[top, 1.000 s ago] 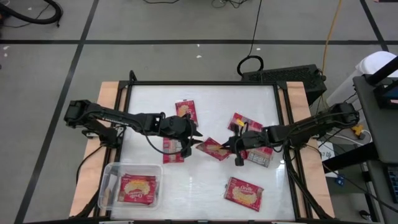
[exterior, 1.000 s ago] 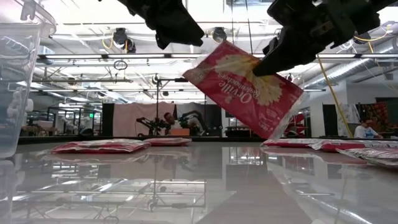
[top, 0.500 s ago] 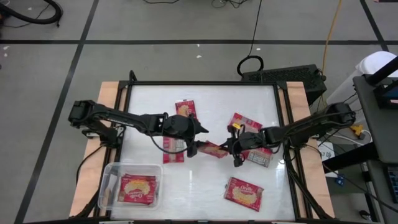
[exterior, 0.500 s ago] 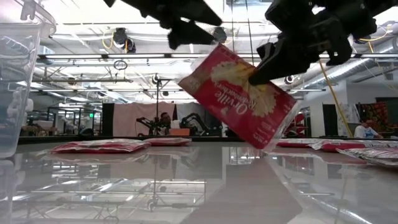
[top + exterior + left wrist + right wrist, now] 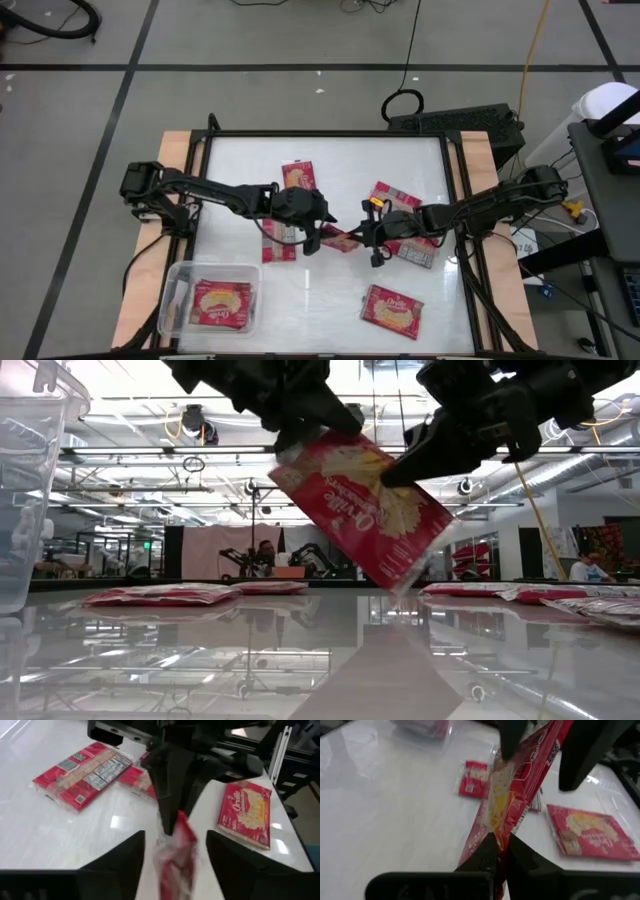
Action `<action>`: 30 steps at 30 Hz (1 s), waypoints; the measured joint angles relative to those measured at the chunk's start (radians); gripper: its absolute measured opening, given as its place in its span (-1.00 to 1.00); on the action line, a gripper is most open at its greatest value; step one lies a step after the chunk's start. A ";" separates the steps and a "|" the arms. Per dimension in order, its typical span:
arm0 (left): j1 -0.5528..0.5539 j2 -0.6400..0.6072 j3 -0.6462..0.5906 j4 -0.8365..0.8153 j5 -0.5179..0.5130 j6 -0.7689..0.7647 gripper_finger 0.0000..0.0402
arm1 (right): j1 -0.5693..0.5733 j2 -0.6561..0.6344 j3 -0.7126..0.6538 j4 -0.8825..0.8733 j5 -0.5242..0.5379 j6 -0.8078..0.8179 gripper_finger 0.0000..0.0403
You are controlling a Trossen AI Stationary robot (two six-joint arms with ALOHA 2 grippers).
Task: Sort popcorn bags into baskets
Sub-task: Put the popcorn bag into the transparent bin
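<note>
One clear basket [image 5: 176, 287] at the table's near-left corner holds one popcorn bag [image 5: 221, 302]; five more lie on the table and a seventh, the held bag [image 5: 338, 238], hangs mid-table. Only the low view shows that bag lifted clear of the table, the left gripper [image 5: 300, 432] open around its upper corner, the right gripper [image 5: 400, 465] clamped on its edge. A second ago the left gripper was apart from it.
</note>
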 joint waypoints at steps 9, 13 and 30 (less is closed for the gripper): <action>0.010 0.006 0.000 -0.026 0.005 0.006 -0.87 | 0.000 0.000 0.000 -0.003 0.045 0.027 -0.93; 0.016 -0.001 0.001 -0.044 -0.001 0.014 -0.87 | 0.009 0.000 0.000 0.003 0.127 0.064 -0.77; -0.055 -0.350 0.000 -0.439 -0.259 0.031 -0.84 | 0.011 -0.054 0.001 0.025 0.205 0.259 0.00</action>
